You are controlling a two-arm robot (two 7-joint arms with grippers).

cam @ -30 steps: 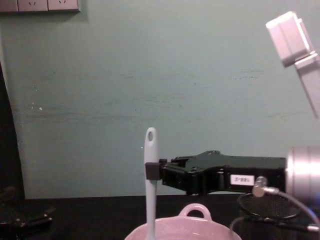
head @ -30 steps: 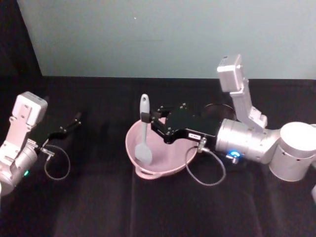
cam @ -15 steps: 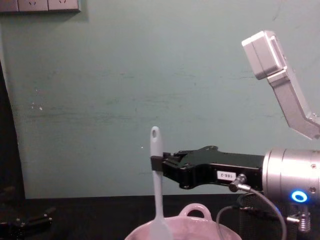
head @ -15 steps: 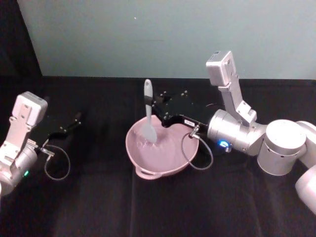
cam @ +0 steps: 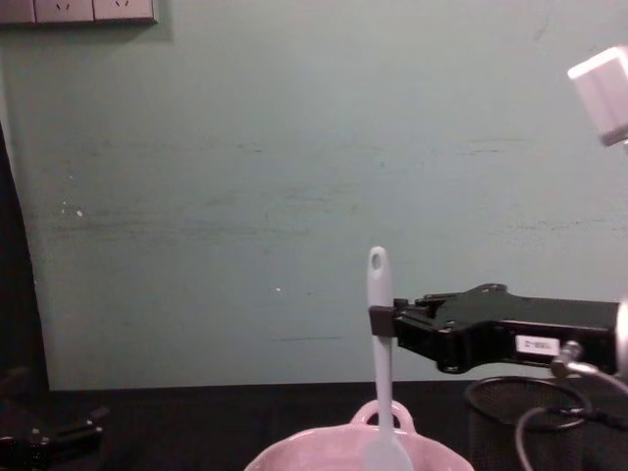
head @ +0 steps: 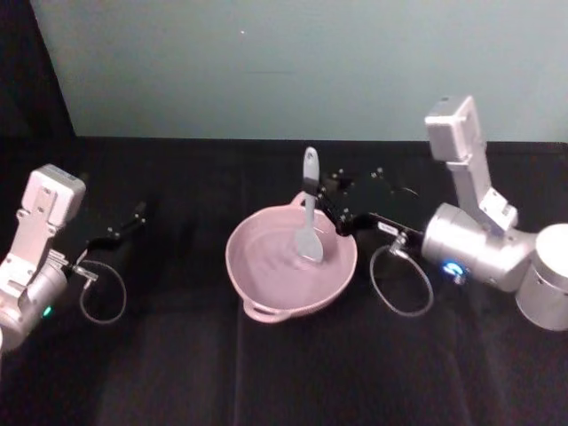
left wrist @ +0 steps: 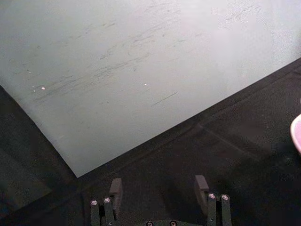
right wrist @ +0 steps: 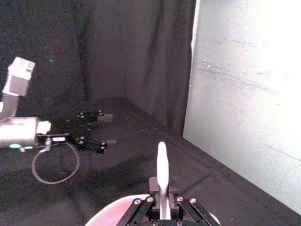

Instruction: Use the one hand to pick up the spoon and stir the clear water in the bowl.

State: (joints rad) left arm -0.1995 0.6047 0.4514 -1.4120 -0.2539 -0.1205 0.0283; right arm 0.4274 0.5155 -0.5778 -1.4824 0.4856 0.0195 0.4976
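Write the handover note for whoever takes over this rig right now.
Right hand: shut on the handle of the spoon, holding it upright over the bowl.
Left hand: open, holding nothing, parked off to the left.
The spoon's blade is down inside the bowl, in the clear water.
Done: spoon picked up and brought into the bowl.
Left: stir the water.
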